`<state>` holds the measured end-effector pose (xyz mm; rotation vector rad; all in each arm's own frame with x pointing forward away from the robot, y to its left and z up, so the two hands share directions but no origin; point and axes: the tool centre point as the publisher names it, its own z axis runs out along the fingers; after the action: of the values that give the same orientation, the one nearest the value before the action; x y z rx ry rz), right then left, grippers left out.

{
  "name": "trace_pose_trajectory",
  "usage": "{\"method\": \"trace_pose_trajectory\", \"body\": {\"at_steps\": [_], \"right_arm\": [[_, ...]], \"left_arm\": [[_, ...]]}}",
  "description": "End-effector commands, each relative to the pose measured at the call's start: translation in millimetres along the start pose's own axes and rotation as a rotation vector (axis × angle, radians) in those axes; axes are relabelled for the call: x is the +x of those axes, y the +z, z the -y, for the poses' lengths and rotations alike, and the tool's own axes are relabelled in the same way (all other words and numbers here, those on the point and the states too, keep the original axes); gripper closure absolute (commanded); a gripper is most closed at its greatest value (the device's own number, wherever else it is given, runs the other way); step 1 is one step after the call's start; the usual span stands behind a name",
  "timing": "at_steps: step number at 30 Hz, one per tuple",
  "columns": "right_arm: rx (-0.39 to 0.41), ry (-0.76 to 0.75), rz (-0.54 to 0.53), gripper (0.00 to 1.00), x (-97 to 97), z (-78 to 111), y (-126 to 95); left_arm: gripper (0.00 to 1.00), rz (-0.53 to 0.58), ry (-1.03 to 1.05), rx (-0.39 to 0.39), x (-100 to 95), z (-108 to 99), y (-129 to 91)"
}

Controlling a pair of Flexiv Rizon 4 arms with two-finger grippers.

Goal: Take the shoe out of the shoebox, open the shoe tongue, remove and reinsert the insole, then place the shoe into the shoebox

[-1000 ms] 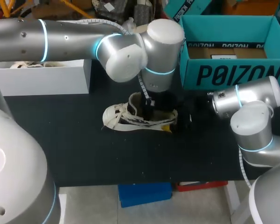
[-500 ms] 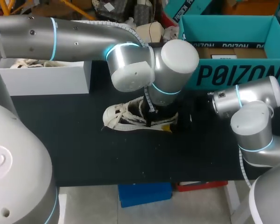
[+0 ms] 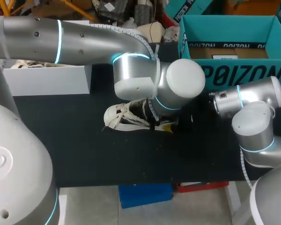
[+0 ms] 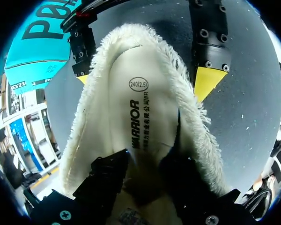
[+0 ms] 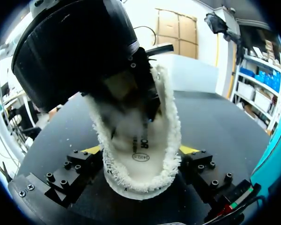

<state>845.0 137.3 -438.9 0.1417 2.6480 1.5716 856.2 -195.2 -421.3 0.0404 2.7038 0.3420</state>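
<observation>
The white lace-up shoe (image 3: 124,117) stands on its sole on the black table, toe to the left. My left arm comes across over its heel, and the left gripper (image 4: 145,180) is part open inside the white fleece-edged opening (image 4: 140,108). The insole (image 5: 143,154) lies flat inside the shoe, whose heel is between the yellow fingertips (image 4: 207,82) of my right gripper (image 5: 139,152). That gripper is open at the shoe's heel end (image 3: 185,119), its fingers flanking the heel. The teal shoebox (image 3: 234,70) stands open at the back right.
A white box (image 3: 42,77) stands at the back left of the table. My right arm's bulky joints (image 3: 253,117) take up the right side, just in front of the shoebox. The black table (image 3: 84,154) runs to its front edge below the shoe.
My left arm's wrist has swung to the right over the shoe's heel, covering more of it. The right arm and the shoe have stayed in place.
</observation>
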Motion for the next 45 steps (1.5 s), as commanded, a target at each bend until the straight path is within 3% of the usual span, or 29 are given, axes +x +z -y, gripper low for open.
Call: {"method": "trace_pose_trajectory", "body": {"at_steps": [1,11,13,14,16,21,29,45], "right_arm": [[0.001,0.001,-0.001,1.00,0.1,1.6,4],[0.001,0.001,-0.001,1.00,0.1,1.6,4],[0.001,0.001,-0.001,1.00,0.1,1.6,4],[0.001,0.001,-0.001,1.00,0.1,1.6,4],[0.001,0.001,-0.001,1.00,0.1,1.6,4],[0.001,0.001,-0.001,1.00,0.1,1.6,4],[0.001,0.001,-0.001,1.00,0.1,1.6,4],[0.001,0.001,-0.001,1.00,0.1,1.6,4]], "left_arm": [[0.59,0.081,-0.028,0.001,-2.5,14,77],[0.58,0.052,-0.119,0.045,-27.2,6,86],[0.65,0.032,-0.123,0.056,-29.5,6,86],[0.81,0.029,-0.124,0.056,-29.9,6,87],[1.00,0.000,-0.109,0.072,-28.7,9,86],[1.00,-0.059,-0.052,0.105,-22.9,13,81],[1.00,-0.203,0.010,0.241,-20.2,11,55],[1.00,-0.287,0.027,0.387,-16.8,-4,-13]]}}
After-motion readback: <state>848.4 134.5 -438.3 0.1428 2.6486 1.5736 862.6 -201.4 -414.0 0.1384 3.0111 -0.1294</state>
